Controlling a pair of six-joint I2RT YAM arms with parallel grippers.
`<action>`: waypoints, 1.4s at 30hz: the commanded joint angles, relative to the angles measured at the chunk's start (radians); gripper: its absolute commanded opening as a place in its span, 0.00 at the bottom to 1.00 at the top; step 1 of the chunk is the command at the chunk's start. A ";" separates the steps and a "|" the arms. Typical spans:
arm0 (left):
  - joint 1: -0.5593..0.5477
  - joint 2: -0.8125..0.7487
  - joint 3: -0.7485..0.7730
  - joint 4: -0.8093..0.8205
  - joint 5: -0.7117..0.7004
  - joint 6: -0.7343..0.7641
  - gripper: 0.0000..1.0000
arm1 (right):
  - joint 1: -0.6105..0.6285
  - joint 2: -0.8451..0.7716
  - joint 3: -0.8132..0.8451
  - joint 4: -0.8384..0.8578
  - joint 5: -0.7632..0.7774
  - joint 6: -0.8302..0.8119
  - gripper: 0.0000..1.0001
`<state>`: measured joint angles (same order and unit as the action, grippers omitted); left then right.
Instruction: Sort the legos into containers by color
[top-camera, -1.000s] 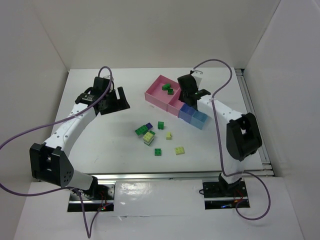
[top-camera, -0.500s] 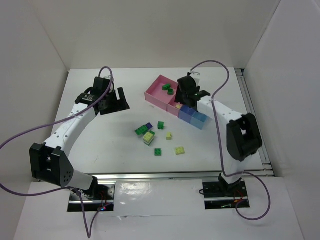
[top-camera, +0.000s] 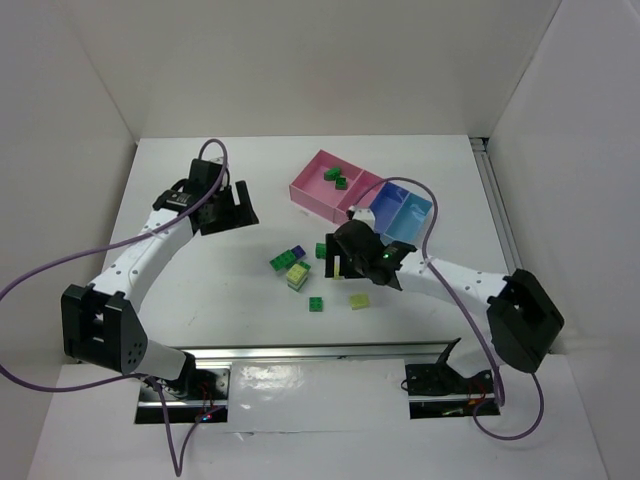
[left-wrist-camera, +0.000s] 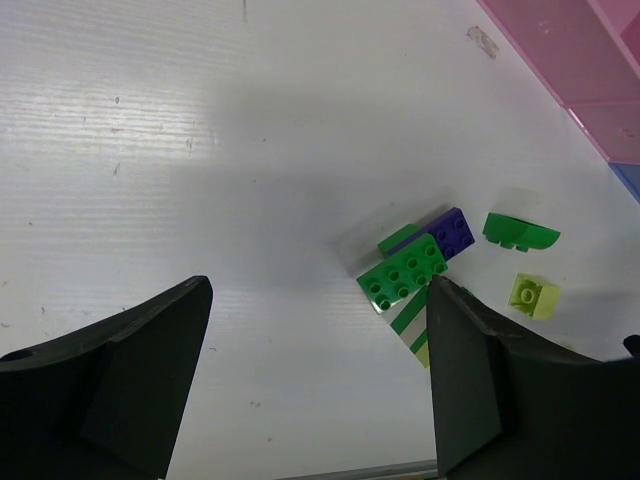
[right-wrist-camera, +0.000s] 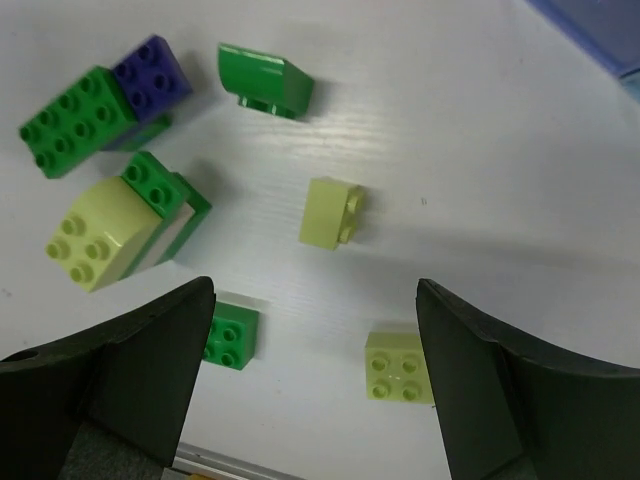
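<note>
Right pincer (right-wrist-camera: 312, 290) gapes wide, holding nothing; a pale yellow lego (right-wrist-camera: 332, 212) lies on the surface (right-wrist-camera: 500, 150) just beyond its fingertips (right-wrist-camera: 190, 305).

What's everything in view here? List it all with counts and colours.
Large shallow pink plastic tray: one, pink, far side of white table.
Smaller pink tray: one, pink, adjoining it.
Blue tray: one, blue, next in row.
Light blue tray: one, light blue, row's right end.
Green studded plastic bricks: two, green, inside the large tray.
Loose green bricks: at least four, green, mid-table.
Dark purple brick: one, purple, beside a long green brick.
Pale yellow bricks: three, pale yellow, loose mid-table.
Left pincer: one, black, open, far left.
Right pincer: one, black, open, above loose bricks.
</note>
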<state>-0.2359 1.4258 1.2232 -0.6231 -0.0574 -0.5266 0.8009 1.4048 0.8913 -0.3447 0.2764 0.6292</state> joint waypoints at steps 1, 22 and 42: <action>0.006 0.007 -0.014 0.023 -0.007 -0.006 0.90 | 0.018 0.042 -0.012 0.032 -0.025 0.067 0.89; 0.006 -0.031 -0.034 0.022 0.027 -0.006 0.88 | 0.029 0.120 0.090 0.049 0.217 0.106 0.21; 0.006 -0.013 -0.044 0.031 0.036 0.004 0.88 | -0.059 0.234 0.135 0.064 -0.075 -0.264 0.93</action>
<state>-0.2359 1.4250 1.1862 -0.6064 -0.0280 -0.5270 0.7288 1.6417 1.0500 -0.3222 0.2813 0.4717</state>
